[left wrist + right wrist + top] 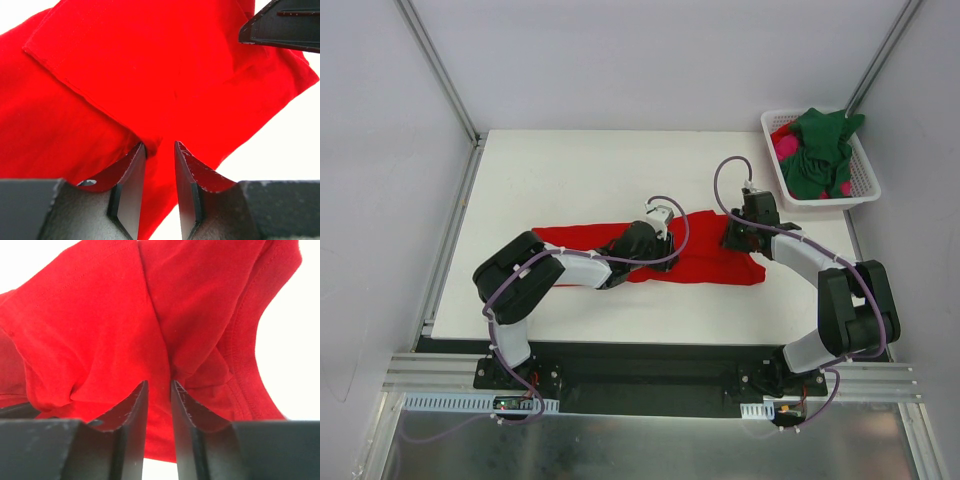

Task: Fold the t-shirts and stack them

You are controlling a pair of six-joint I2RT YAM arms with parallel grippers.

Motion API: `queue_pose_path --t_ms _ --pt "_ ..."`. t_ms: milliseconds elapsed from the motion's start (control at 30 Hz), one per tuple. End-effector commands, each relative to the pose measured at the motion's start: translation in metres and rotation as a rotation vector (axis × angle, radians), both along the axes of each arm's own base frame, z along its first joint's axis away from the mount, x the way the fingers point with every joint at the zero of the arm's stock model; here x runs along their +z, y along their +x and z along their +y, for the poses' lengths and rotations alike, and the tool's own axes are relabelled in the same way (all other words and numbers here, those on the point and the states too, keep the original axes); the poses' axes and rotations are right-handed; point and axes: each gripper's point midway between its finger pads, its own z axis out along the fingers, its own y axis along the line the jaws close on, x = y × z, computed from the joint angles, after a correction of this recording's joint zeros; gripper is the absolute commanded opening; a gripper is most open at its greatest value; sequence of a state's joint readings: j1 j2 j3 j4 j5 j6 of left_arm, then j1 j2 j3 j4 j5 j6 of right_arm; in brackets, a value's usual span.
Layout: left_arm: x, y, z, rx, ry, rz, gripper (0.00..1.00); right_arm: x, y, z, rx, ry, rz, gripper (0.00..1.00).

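Pale grey walls [620,60] and metal frame posts [438,70] close in a white table [570,180]. The red t-shirt [705,265] lies across the table's middle as a long, rumpled band, between my two arms.

My left claw [160,150] is closing on a fold of the red t-shirt near the band's middle. My right claw [159,387] is closing on a bunched fold towards its right end, close to a stitched hem. From above, my own wrists cover both closing points, and part of the band runs under my left forearm. A black part [285,25] is cut off in the top corner of the left wrist view, and I cannot tell what it is.

At the far right corner sits a white slotted basket [825,202]. It holds the dark green t-shirt [820,150] heaped over the magenta t-shirt [786,148], of which only scraps show.
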State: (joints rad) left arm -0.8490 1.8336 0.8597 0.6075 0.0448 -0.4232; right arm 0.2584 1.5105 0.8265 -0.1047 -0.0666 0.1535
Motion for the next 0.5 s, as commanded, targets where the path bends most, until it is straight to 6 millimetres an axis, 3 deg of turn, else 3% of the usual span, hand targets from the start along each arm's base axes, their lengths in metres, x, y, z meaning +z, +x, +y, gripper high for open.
queue_pose_path --t_ms 0,100,233,367,467 --pt "0.0127 0.0091 -0.0064 0.012 -0.054 -0.013 0.29 0.0175 0.0092 0.0047 0.009 0.036 -0.053 0.26" --pt "0.0115 0.0087 -0.0060 0.012 -0.053 -0.010 0.29 0.0142 0.0064 0.0056 0.010 0.040 -0.040 0.19" --pt "0.0113 0.0087 -0.0051 0.015 -0.054 -0.008 0.23 0.0093 0.0021 0.0043 0.007 0.036 -0.022 0.01" --pt "0.0113 0.0085 -0.0040 0.018 -0.056 -0.006 0.02 0.0095 0.0008 -0.0007 -0.009 0.017 -0.021 0.01" --pt "0.0097 0.0078 -0.0022 0.021 -0.055 -0.002 0.00 0.0102 0.0000 -0.0024 -0.011 0.006 -0.022 0.02"
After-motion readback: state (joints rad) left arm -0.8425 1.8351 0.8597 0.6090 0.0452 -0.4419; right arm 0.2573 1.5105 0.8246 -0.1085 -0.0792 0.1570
